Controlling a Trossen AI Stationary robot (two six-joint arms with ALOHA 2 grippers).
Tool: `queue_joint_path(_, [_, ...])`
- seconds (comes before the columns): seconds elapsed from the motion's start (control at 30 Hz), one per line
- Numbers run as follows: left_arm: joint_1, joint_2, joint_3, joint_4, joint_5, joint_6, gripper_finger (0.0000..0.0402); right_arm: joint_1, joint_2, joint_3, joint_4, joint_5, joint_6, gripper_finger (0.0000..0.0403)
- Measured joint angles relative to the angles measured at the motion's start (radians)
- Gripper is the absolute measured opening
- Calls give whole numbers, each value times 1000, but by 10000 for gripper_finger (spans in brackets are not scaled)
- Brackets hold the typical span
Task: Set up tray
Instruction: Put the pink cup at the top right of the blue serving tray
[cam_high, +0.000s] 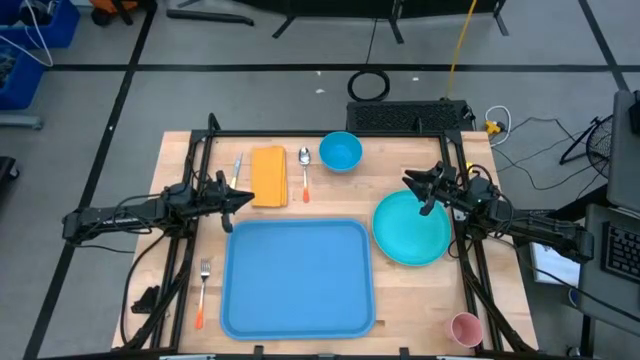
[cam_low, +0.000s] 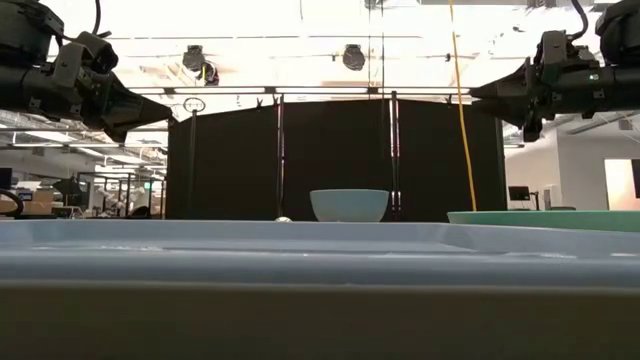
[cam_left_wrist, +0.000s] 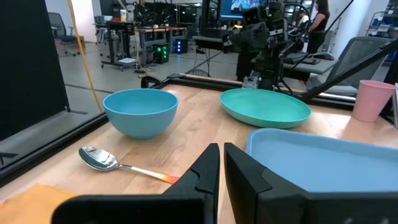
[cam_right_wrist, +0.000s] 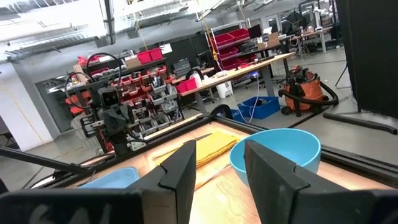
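tray (cam_high: 297, 278) bare | left hand (cam_high: 244, 198) nearly closed, empty, by napkin (cam_high: 269, 176) | right hand (cam_high: 412, 181) open over plate (cam_high: 412, 228) | advice: grip plate rim squarely

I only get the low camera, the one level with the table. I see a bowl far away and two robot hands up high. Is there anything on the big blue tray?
Observer: No, from above the tray holds nothing.
Operator: Where is the fork?
Observer: A fork lies on the wood just outside the tray's left edge.
Operator: What is next to the bowl?
Observer: Beside the blue bowl lie a spoon, a folded yellow cloth and a knife.
Operator: Are the hands open?
Observer: The left gripper is nearly closed; the right gripper is open, above the teal plate.
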Motion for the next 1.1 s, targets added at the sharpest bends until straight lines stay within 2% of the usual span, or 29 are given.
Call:
queue_joint_path(0.13, [0,0,0,0,0,-1,26,0,1,2,58,-24,108,125])
queue_joint_path(0.2, [0,0,0,0,-1,1,26,-1,0,20,90,-140,154,125])
queue_joint_path(0.3, [0,0,0,0,-1,1,26,7,22,92,68,-387,223,122])
queue_joint_path(0.4, [0,0,0,0,-2,0,26,52,76,214,-53,-494,265,115])
queue_joint_path(0.53, [0,0,0,0,-3,0,26,162,232,402,-383,-495,264,102])
queue_joint_path(0.67, [0,0,0,-1,-5,0,26,309,451,572,-573,-500,325,92])
queue_joint_path(0.77, [0,0,0,-1,-11,0,26,441,617,661,-621,-518,388,86])
queue_joint_path(0.9, [0,0,0,-1,-41,0,26,617,813,745,-603,-553,527,73])
queue_joint_path(1.1, [0,0,0,-2,-50,0,26,867,1016,803,-590,-553,883,42])
